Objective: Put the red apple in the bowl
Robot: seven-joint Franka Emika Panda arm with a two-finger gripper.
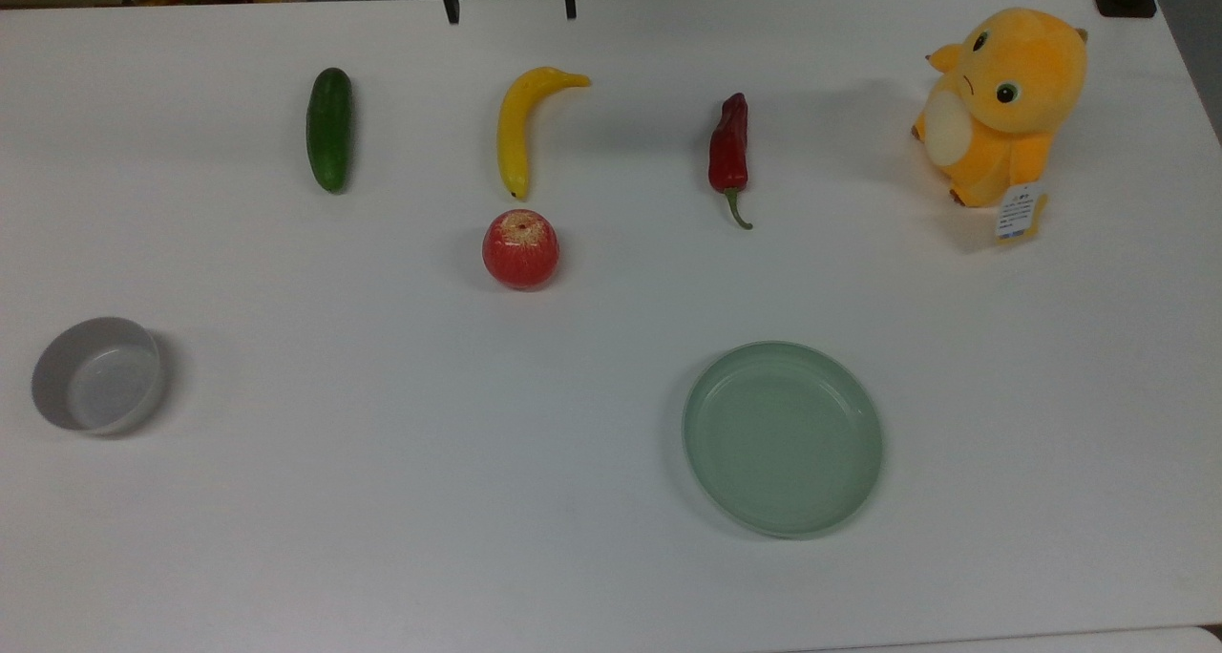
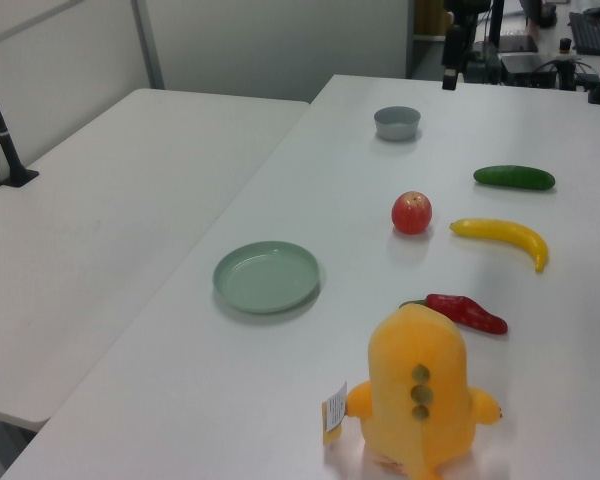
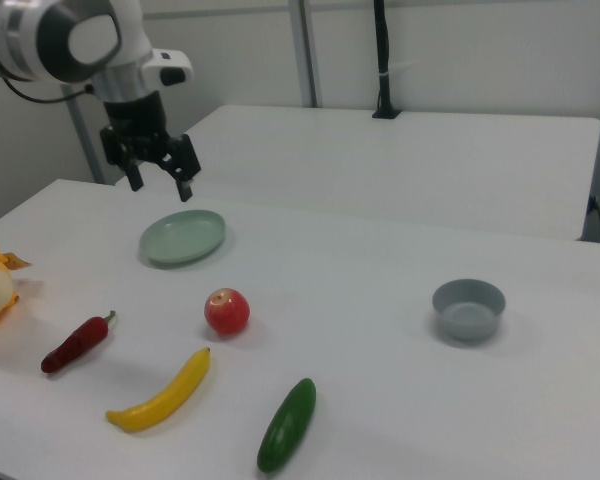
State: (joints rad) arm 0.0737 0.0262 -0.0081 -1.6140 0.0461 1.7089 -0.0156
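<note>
Top view: spread-fingered, empty gripper [image 3: 160, 172] raised high; red apple [image 1: 520, 249] at six o'clock of banana [image 1: 523, 123], which could be nudged on descent; bowl [image 1: 95, 374] far off.

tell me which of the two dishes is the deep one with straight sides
The grey bowl, at the top view's far left. It is small with tall upright walls, while the green plate is wider, shallow and low-rimmed. Both are empty.

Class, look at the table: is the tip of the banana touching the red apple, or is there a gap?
Apart. The top view shows a strip of white table between the banana tip and the apple.
</note>
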